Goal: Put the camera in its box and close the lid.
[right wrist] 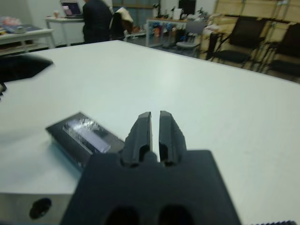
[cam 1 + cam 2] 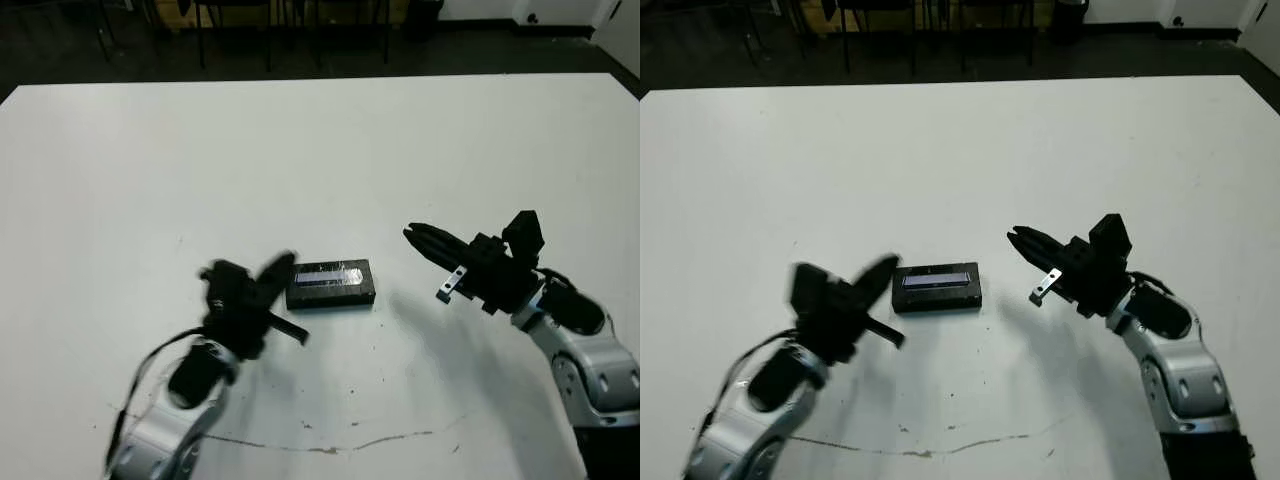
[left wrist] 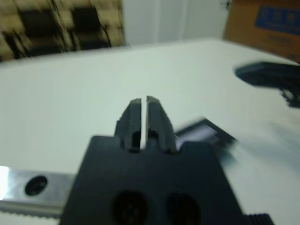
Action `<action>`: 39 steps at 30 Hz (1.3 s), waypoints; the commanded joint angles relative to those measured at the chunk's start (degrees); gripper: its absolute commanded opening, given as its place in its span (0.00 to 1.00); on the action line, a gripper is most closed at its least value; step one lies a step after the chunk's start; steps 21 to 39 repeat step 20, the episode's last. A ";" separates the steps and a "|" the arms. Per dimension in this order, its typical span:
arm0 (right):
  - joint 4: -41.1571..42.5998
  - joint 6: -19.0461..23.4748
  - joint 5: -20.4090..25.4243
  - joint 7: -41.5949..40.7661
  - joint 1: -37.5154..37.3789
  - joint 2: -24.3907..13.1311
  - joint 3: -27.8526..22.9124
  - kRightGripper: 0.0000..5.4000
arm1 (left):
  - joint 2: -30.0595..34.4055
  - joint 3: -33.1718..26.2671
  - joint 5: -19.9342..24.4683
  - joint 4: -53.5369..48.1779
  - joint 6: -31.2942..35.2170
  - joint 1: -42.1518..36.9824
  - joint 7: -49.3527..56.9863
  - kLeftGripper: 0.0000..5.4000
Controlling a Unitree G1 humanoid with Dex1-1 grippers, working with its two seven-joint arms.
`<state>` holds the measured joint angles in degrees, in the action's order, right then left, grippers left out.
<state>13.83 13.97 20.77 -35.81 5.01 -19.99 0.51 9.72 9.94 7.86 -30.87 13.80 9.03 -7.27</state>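
Note:
The lid (image 2: 330, 274), black with a pale stripe on top, lies flat over the box (image 2: 331, 297), so the two form one closed black block at the table's middle. The camera is hidden. My left gripper (image 2: 284, 264) hovers just left of the block, fingers shut on nothing; the left wrist view shows them pressed together (image 3: 144, 101) with the lid (image 3: 202, 133) blurred to one side. My right gripper (image 2: 411, 234) is a short way right of the block, shut and empty. In the right wrist view its fingertips (image 1: 155, 114) point past the lid (image 1: 88, 133).
A thin dark crack line (image 2: 330, 447) runs across the table near the front edge. Chairs (image 2: 240, 25) stand beyond the far edge. A person (image 1: 96, 19) is at a desk far off, and a cardboard carton (image 3: 262, 23) sits beyond the table.

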 commanded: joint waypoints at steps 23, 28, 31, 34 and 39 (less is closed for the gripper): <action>1.56 -8.02 -12.19 17.78 -1.68 8.48 2.38 0.00 | -5.57 -18.79 3.56 11.98 -14.57 0.07 3.66 0.00; 1.56 -8.02 -12.19 17.78 -1.68 8.48 2.38 0.00 | -5.57 -18.79 3.56 11.98 -14.57 0.07 3.66 0.00; 1.56 -8.02 -12.19 17.78 -1.68 8.48 2.38 0.00 | -5.57 -18.79 3.56 11.98 -14.57 0.07 3.66 0.00; 1.56 -8.02 -12.19 17.78 -1.68 8.48 2.38 0.00 | -5.57 -18.79 3.56 11.98 -14.57 0.07 3.66 0.00; 1.56 -8.02 -12.19 17.78 -1.68 8.48 2.38 0.00 | -5.57 -18.79 3.56 11.98 -14.57 0.07 3.66 0.00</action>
